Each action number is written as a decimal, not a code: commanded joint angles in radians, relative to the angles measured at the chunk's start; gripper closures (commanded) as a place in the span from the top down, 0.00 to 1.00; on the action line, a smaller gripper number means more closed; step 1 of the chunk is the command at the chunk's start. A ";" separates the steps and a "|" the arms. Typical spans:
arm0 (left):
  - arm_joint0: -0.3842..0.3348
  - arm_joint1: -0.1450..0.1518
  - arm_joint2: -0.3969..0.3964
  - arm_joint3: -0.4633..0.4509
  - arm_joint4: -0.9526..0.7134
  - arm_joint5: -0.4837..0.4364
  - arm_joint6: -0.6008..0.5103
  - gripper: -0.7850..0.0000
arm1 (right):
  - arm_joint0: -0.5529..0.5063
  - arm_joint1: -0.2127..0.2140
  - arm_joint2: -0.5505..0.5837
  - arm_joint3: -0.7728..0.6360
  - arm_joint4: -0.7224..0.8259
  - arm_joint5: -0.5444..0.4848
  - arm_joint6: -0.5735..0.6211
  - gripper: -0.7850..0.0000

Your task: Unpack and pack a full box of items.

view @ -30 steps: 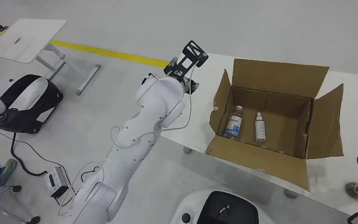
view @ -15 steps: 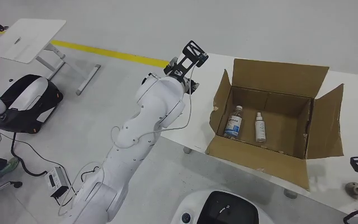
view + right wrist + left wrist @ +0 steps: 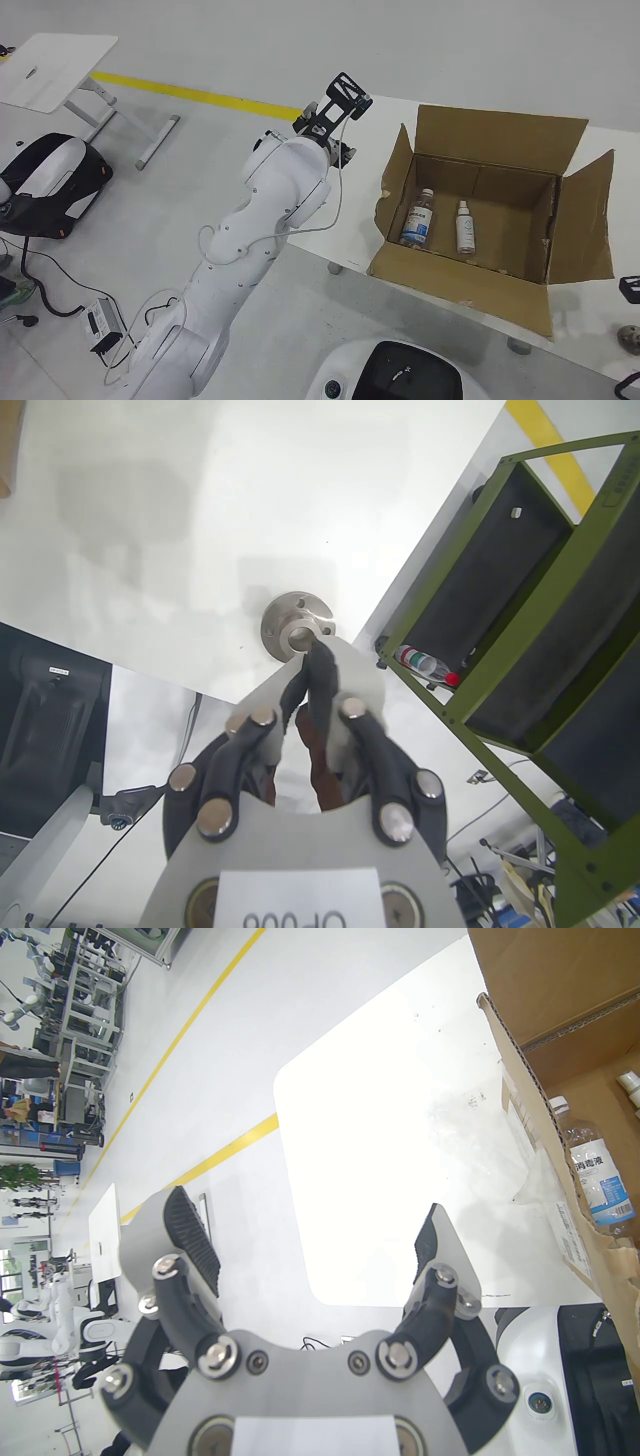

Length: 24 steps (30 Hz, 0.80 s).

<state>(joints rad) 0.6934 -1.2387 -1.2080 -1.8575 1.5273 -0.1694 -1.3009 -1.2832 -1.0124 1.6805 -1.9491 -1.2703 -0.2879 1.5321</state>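
Top view showed the open brown cardboard box [image 3: 450,280] on the white tabletop [image 3: 365,160], flaps spread outward. Inside, on its floor, lay a clear plastic bottle with a blue label [image 3: 418,218] and, just beside it, a slim white spray bottle [image 3: 464,227]. With two items in the box and a round steel flange [image 3: 297,627] out on the tabletop, the job seemed partway through; whether unpacking or repacking could not be told.

The left tool [image 3: 305,1213] hung with its jaws wide apart and empty over the tabletop's corner, well apart from the box. The right tool [image 3: 312,665] had its pads slightly apart, tips at the flange's bore; no grip on it was evident.

A raised side flap stood between the left tool and the bottles and would likely need clearing from above. Off the tabletop's edge stood a green metal cart [image 3: 525,600] holding a red-capped bottle [image 3: 425,664].
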 commanded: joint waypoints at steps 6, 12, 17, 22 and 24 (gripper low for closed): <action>0.000 0.000 0.000 0.000 0.000 0.000 0.000 1.00 | 0.019 0.010 -0.031 0.047 -0.013 0.004 0.004 0.45; 0.000 0.000 0.000 0.000 0.000 0.000 0.000 1.00 | 0.035 0.014 -0.052 0.089 -0.009 0.008 0.004 0.45; 0.000 0.000 0.000 0.000 0.000 0.000 0.000 1.00 | 0.050 0.014 -0.071 0.117 0.000 0.012 0.004 0.44; 0.000 0.000 0.000 0.000 0.000 0.000 0.000 1.00 | 0.064 0.015 -0.087 0.138 0.000 0.016 0.004 0.43; 0.000 0.000 0.000 0.000 0.000 0.000 0.000 1.00 | 0.068 0.016 -0.091 0.144 -0.003 0.017 0.004 0.42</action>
<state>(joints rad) 0.6934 -1.2387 -1.2080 -1.8575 1.5273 -0.1694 -1.3009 -1.2167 -0.9967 1.5909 -1.8076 -1.2719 -0.2710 1.5359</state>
